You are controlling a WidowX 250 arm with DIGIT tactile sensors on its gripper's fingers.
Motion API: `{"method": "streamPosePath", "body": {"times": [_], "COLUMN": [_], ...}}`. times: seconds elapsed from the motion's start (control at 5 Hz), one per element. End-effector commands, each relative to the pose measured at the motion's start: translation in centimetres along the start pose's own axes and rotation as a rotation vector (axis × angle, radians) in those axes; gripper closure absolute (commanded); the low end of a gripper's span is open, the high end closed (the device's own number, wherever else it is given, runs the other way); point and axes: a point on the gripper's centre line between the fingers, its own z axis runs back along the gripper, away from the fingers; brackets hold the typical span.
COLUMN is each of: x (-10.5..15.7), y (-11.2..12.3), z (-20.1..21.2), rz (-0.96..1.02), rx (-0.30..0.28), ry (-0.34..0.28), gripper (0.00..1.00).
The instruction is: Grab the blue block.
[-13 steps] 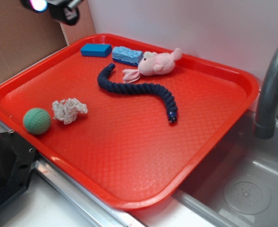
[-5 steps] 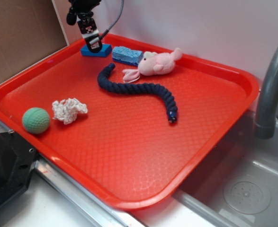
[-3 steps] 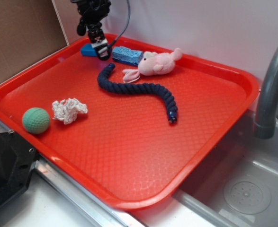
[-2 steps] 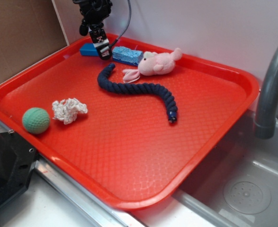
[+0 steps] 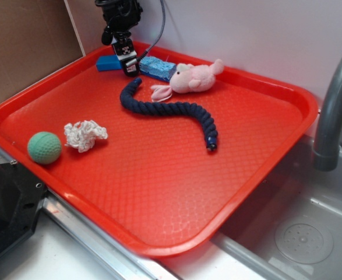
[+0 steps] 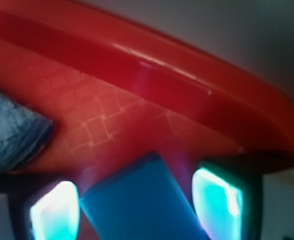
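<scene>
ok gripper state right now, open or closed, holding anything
Gripper: closed, one finger on each side of the blue block on the red tray; both touch it, so holding it.

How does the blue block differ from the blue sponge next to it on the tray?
The blue block is smooth and saturated blue; the sponge is paler and rough. The block sits between the jaws of the gripper; the sponge lies free beside them. Both are rectangular and rest near the tray back rim.

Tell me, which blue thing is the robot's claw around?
The smooth blue block, sitting between the gripper fingers in the tray's back corner. The fuzzy, paler sponge sits beside it, and the dark rope lies farther forward.
</scene>
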Motion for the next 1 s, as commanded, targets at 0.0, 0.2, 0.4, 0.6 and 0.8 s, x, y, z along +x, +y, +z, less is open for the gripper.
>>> {"method": "streamPosePath", "body": {"times": [0.0, 0.2, 0.4, 0.6, 0.8], "x": [-0.2, -1.1, -1.2, -1.5, -5.5], "y": [-2.3, -3.3, -5.3, -7.1, -8.4], "z": [4.6, 5.0, 7.5, 11.2, 13.4], "rz": [0.069, 0.129, 0.204, 0.394, 0.635], "rx": [0.088, 0.110, 0.150, 0.211, 0.264], "ry": [-0.042, -0.016, -0.034, -0.059, -0.009], "gripper": [1.00, 1.00, 1.00, 1.00, 1.00]}}
